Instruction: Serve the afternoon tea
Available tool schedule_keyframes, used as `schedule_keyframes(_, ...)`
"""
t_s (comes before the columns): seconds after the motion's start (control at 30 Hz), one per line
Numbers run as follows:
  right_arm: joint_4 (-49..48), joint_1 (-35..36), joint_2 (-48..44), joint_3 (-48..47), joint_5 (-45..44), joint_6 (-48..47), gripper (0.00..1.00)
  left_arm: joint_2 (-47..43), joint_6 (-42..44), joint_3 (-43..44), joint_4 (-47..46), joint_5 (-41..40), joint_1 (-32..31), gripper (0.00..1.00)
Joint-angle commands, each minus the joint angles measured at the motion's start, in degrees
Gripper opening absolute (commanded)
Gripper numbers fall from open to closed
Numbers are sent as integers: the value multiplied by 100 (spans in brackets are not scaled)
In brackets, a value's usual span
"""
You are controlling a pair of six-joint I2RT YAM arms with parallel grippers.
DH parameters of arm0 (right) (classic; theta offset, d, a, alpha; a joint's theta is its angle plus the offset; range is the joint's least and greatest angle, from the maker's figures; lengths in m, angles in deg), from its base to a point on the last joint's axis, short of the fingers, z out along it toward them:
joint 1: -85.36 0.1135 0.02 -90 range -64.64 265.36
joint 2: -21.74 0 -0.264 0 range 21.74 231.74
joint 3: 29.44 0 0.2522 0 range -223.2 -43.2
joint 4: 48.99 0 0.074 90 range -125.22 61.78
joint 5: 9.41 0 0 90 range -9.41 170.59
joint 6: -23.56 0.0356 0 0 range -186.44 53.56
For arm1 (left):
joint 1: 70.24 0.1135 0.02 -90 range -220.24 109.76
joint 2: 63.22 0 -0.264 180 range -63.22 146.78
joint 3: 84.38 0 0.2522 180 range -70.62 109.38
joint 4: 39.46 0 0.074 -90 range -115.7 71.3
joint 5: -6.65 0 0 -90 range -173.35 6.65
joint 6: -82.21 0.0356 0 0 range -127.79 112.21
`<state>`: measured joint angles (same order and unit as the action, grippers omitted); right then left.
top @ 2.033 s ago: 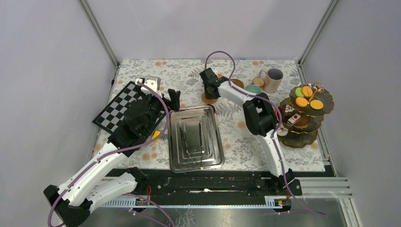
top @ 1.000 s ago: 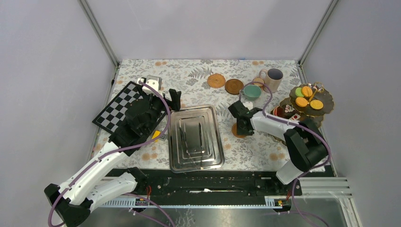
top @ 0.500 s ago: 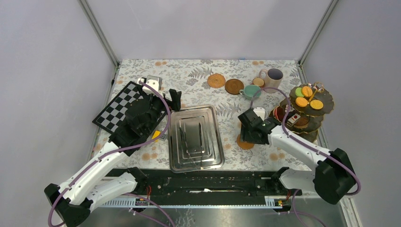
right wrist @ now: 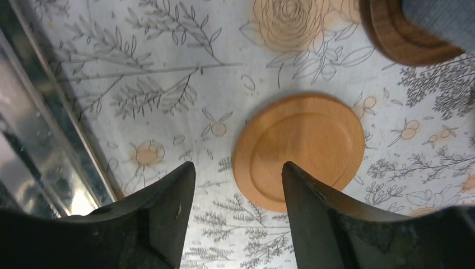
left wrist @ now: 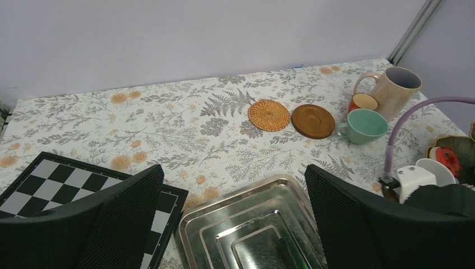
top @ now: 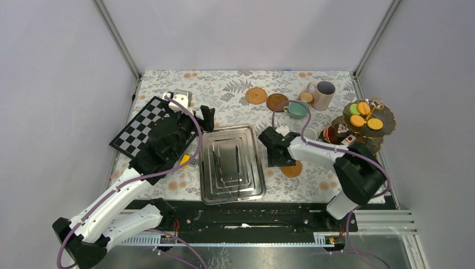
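My right gripper (top: 274, 150) is open and empty, just above the cloth between the steel tray and a light-wood coaster (top: 292, 168). In the right wrist view that coaster (right wrist: 299, 151) lies flat beyond my fingertips (right wrist: 185, 174), touching neither. My left gripper (top: 205, 117) is open and empty over the tray's far edge (left wrist: 263, 188). At the back lie a woven coaster (top: 256, 95) and a dark coaster (top: 276, 102), with the teal mug (top: 298, 109), small orange mug (top: 306, 97) and beige mug (top: 322, 93). A pale grey mug (top: 310, 133) stands by the three-tier stand (top: 386, 124), which holds orange biscuits and pastries.
The rectangular steel tray (top: 208, 190) lies at centre front. The chessboard (top: 136, 126) lies at the left, partly under my left arm. Frame posts stand at the back corners.
My right gripper carried the light-wood coaster from the back to the front right, left it on the cloth, and has moved left off it. My left arm has not moved.
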<state>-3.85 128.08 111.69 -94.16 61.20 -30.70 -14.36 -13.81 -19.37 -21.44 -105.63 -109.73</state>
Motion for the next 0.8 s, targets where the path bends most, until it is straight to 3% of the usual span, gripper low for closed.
schedule_keyframes(0.0,712,74,513,-405,-913,427,63,-16,-5,-7,-266,37,-22,99)
schedule_keyframes(0.27,830,-7,-108,400,-1133,1108,60,-36,-20,8,-258,87,-24,99)
schedule_keyframes(0.43,535,-766,-385,763,-972,987,60,-41,-31,17,-259,98,-24,99)
schedule_keyframes(0.77,620,-844,-712,424,-1111,572,61,-27,-22,8,-258,87,-32,99)
